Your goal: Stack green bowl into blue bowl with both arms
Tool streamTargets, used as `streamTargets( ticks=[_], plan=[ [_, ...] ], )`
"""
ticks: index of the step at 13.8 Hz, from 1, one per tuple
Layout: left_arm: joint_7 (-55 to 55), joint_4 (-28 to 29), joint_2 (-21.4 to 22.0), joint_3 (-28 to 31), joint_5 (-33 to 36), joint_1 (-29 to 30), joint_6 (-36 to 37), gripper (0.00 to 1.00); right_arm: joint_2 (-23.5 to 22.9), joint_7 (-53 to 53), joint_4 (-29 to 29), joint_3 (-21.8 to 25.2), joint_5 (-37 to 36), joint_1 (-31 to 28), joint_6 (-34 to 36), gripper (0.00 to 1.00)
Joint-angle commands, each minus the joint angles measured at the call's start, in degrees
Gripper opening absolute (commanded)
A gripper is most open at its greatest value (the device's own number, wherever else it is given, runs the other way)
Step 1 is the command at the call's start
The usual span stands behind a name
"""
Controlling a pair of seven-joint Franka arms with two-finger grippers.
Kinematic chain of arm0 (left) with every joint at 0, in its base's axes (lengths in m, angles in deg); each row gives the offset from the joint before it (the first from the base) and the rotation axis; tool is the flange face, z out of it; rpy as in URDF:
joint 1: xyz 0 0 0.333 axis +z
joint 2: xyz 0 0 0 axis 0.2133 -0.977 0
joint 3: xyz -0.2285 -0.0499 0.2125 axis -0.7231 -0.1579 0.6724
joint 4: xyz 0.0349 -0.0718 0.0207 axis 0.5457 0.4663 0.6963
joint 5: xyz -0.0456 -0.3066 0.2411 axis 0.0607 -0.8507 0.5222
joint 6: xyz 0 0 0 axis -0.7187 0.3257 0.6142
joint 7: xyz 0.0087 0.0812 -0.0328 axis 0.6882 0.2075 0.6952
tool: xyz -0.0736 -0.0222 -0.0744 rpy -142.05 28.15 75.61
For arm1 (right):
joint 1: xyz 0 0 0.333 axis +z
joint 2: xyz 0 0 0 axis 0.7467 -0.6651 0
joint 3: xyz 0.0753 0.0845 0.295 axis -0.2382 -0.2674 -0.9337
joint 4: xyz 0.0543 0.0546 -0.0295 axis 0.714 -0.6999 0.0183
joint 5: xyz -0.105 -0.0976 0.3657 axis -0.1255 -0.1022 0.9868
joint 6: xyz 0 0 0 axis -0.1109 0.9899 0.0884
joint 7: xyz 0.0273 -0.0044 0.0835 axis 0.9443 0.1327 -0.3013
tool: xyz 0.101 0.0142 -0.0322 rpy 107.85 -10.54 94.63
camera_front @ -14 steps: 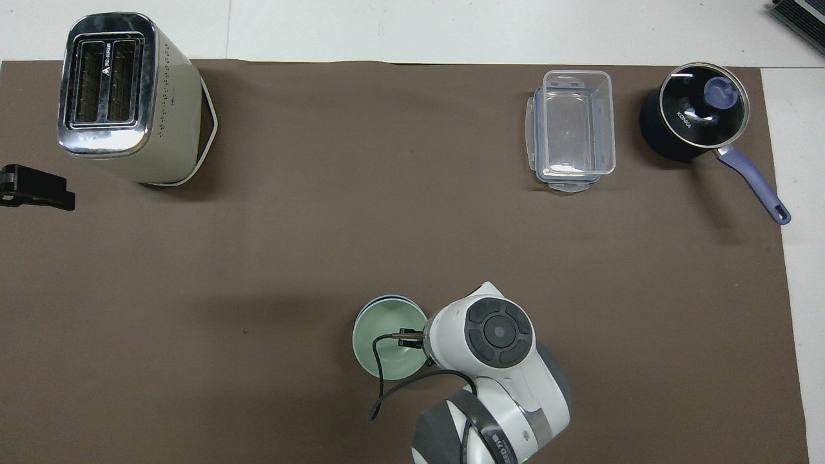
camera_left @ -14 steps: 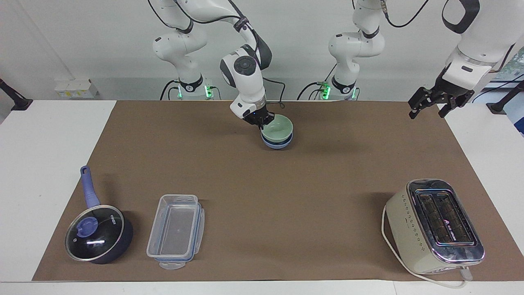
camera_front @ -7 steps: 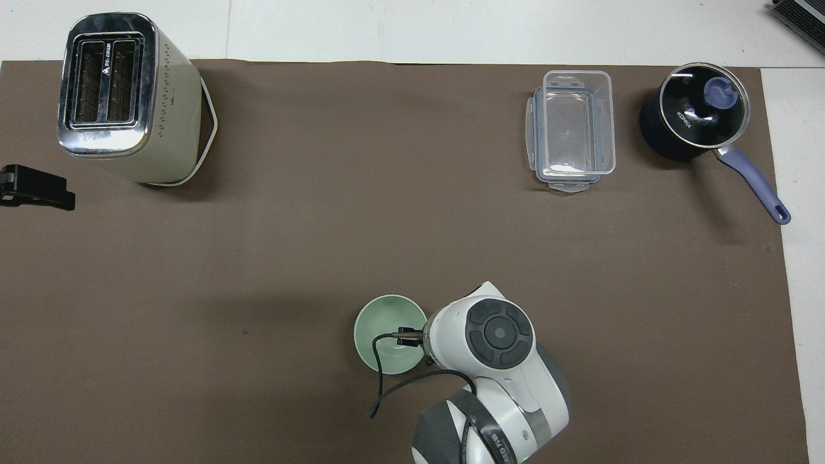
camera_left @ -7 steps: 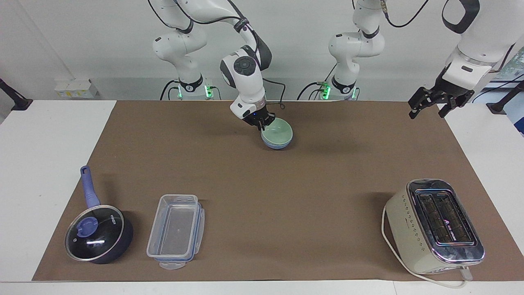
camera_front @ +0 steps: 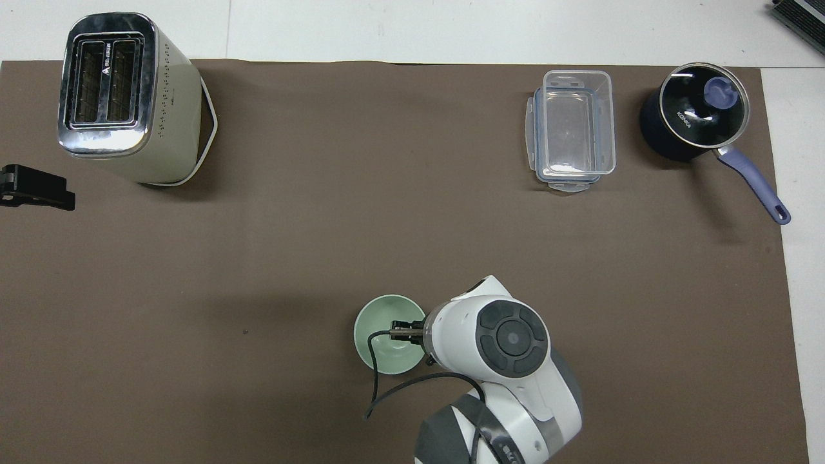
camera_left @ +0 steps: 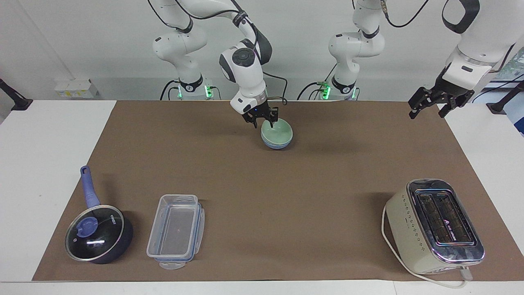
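The pale green bowl (camera_left: 279,132) sits nested in the blue bowl (camera_left: 276,145) on the brown mat, close to the robots' edge near the table's middle. From overhead only the green bowl (camera_front: 385,336) shows; the blue one is hidden beneath it. My right gripper (camera_left: 264,121) hangs open just above the green bowl's rim on the side toward the right arm's end, holding nothing; overhead, the right gripper (camera_front: 403,333) overlaps that bowl. My left gripper (camera_left: 427,112) waits open in the air over the mat's edge at the left arm's end, and its tip (camera_front: 35,195) shows overhead.
A cream toaster (camera_left: 434,225) stands far from the robots toward the left arm's end. A clear plastic container (camera_left: 176,231) and a dark lidded saucepan (camera_left: 98,234) with a blue handle sit far from the robots toward the right arm's end.
The right gripper opened, let go of the green bowl and rose a little. The green bowl settled level into the blue bowl. The left arm stayed put.
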Motion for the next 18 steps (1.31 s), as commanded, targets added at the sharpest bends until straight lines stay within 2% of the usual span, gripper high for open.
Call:
streamTargets(
  ticks=[1, 4, 7, 10, 15, 18],
  plan=[
    [0.6, -1.5, -0.7, -0.2, 0.7, 0.3, 1.4, 1.0, 6.1, -5.3, -0.3, 0.0, 0.0, -6.1, 4.6, 1.0],
    [0.6, -1.5, -0.6, -0.2, 0.7, 0.3, 1.4, 1.0, 9.1, -12.1, 2.9, 0.0, -3.3, -15.1, 8.9, 1.0],
    [0.6, -1.5, -0.6, -0.2, 0.7, 0.3, 1.4, 1.0, 8.2, -15.9, 11.5, -0.4, -5.6, -24.0, 14.9, 1.0],
    [0.6, -1.5, -0.6, -0.2, 0.7, 0.3, 1.4, 1.0, 7.6, -18.7, 15.8, -0.3, -9.6, -28.0, 16.4, 1.0],
    [0.6, -1.5, -0.7, -0.2, 0.7, 0.3, 1.4, 1.0, 3.1, -22.1, 32.2, -0.1, -13.2, -32.6, 30.6, 1.0],
    [0.6, -1.5, -0.6, -0.2, 0.7, 0.3, 1.4, 1.0, -1.8, -26.9, 40.5, 0.0, -15.4, -34.9, 38.2, 1.0]
  ],
)
